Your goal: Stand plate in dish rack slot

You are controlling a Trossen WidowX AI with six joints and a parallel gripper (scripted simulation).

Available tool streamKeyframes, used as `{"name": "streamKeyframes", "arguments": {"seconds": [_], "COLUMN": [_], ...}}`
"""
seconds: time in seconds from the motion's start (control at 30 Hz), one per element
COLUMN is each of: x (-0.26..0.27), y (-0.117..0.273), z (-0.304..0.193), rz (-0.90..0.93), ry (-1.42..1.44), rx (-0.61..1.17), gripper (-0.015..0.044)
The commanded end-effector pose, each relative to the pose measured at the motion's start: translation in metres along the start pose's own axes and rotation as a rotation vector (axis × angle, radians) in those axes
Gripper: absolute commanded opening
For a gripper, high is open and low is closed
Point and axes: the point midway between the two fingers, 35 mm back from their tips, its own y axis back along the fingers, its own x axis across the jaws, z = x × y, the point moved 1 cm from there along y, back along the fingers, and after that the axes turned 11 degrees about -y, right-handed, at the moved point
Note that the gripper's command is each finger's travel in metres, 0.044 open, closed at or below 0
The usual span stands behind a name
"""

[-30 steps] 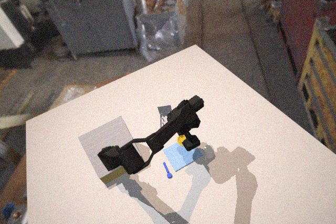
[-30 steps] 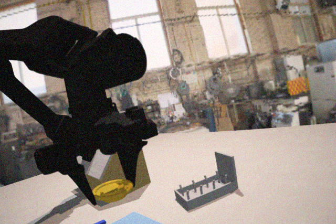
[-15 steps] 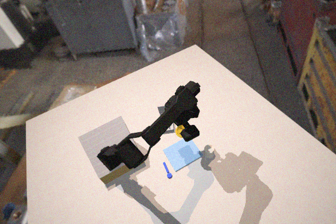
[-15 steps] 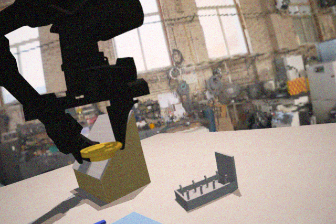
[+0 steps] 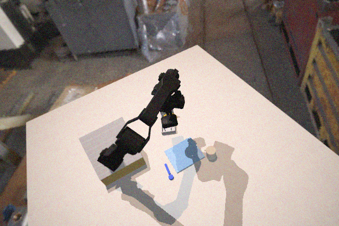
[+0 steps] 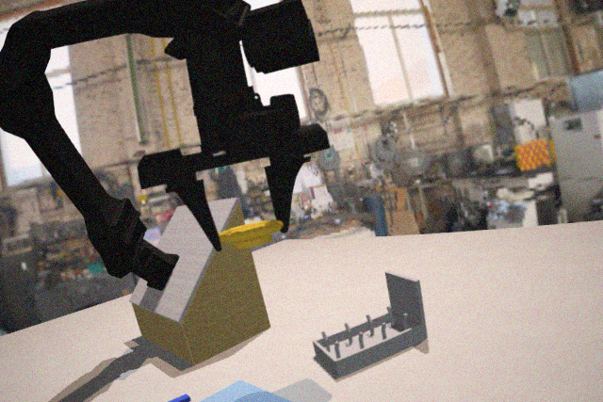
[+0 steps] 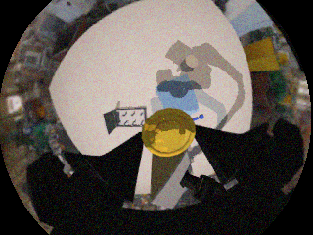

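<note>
The pale desk [image 5: 246, 125] carried everything, and the dish rack [image 6: 369, 339] served as the fixed mark on it. The black arm [image 5: 153, 108] rose from a grey-topped, olive-sided base block [image 6: 204, 300] that stood well to one side of the dish rack, and it reached up and over so that its claw [image 6: 248, 236] hung high above the desk, pointing down. In the top view the claw end covered most of the dish rack, only a pale corner of which showed beneath it.

A light blue mat [image 5: 184, 154] lay flat on the desk near the dish rack, on the side away from the base block in the top view, with the arm's shadow falling across it. The dish rack itself was grey, with a tall end wall and short upright pegs along its rails, and no dish stood in it.

The yellow plate [image 6: 251, 233] was off the desk, lying roughly level, clamped by its rim between the two fingers of the claw, higher than the dish rack. A small tan cylinder [image 5: 211, 151] stood just beyond the mat from the dish rack. A blue spoon [image 5: 168, 171] lay beside the mat's near edge.
</note>
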Motion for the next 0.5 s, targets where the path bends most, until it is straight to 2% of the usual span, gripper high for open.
{"name": "streamKeyframes", "arguments": {"seconds": [0.0,0.23,0.47], "x": [0.020,0.021,0.023], "y": [-0.001,-0.002,-0.022], "z": [-0.029,-0.031,-0.035], "rz": [-0.002,-0.002,0.041], "ry": [-0.110,-0.112,0.004], "rx": [-0.001,0.002,0.115], "gripper": [0.0000,0.0000,0.0000]}}
